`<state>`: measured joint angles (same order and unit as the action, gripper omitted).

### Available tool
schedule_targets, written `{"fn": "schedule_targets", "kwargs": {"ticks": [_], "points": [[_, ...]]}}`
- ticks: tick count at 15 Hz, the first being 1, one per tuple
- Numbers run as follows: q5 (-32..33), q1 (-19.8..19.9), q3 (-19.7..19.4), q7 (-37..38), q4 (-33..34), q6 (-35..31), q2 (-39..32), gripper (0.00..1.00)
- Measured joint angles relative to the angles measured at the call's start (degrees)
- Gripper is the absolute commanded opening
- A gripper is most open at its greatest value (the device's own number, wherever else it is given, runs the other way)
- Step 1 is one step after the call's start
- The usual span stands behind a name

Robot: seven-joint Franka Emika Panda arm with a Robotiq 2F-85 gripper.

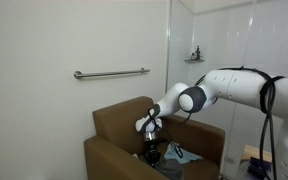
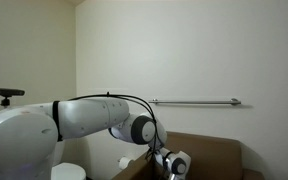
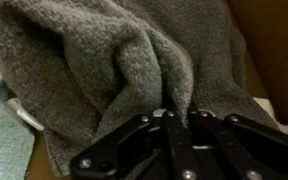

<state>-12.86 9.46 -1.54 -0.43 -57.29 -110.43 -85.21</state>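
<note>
white walls stood all around, with a gray grab bar on one of them. below the bar sat a brown armchair. on its seat lay a gray towel, soft and bunched up, and the gripper was right on it. in the wrist view the two black fingers were pressed close together, with a thick fold of the towel squeezed between them. so the gripper was narrow and holding the towel. a blue-green cloth lay just beside the towel, and the fingers were not touching it.

to do this pinch well, i think the fingers needed a fat fold pushed deep between them, not a thin bit of fluff at the tips, since a soft towel can slip out. it also seemed wise to hold only the towel and leave the cloth alone.

the arm was long and white. it bent at the elbow and leaned down, so the wrist pointed into the seat of the armchair.
</note>
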Motion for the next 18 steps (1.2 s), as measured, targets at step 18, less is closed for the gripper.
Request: {"fn": "schedule_targets", "kwargs": {"ticks": [18], "points": [[0.0, -4.5, -2.2, 1.4, -27.3, -8.4, 30.6, 0.06]]}}
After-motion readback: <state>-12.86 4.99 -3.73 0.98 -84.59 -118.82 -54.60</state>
